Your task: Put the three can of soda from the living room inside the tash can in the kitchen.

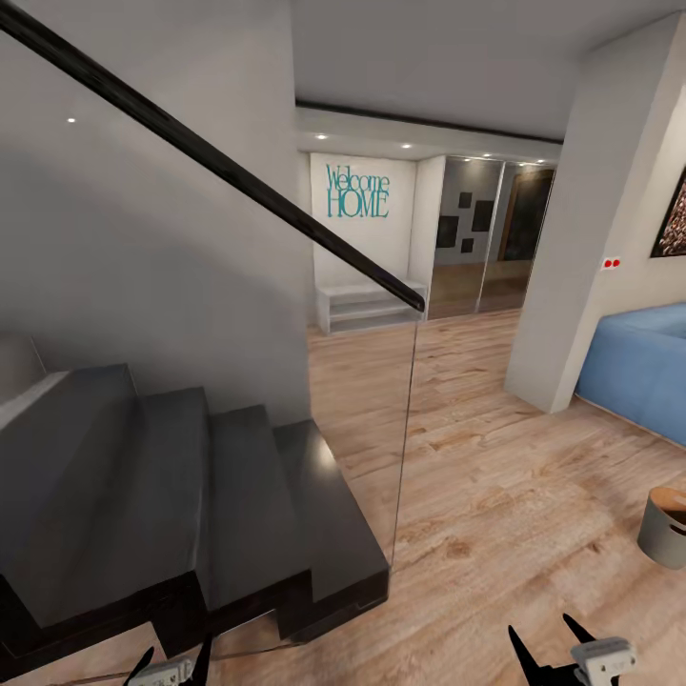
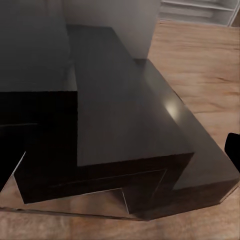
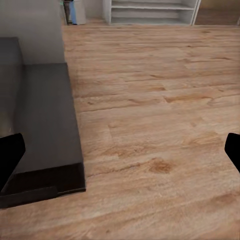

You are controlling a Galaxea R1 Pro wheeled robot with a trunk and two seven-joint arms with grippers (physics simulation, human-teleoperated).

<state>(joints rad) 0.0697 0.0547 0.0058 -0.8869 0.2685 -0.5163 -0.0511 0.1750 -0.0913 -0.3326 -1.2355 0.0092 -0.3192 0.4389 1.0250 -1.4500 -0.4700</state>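
Note:
The cans of soda are out of view. A small tapered bin, pale grey outside and brown inside with a slot near its rim, the tash can (image 1: 664, 527), stands on the wood floor at the right edge of the head view. My left gripper (image 1: 178, 650) pokes in at the bottom edge, open and empty, in front of the dark stairs. My right gripper (image 1: 540, 631) is low at the bottom right, also open with nothing in it, left of the bin and well short of it. In the right wrist view its fingertips (image 3: 232, 150) stand wide apart over bare floor.
A dark staircase (image 1: 191, 476) with a glass panel (image 1: 400, 410) and black handrail takes up the left half. A white pillar (image 1: 581, 238) and blue sofa (image 1: 638, 367) stand at the right. Wood floor runs ahead to a low white shelf (image 1: 367, 307) under a "Welcome HOME" sign.

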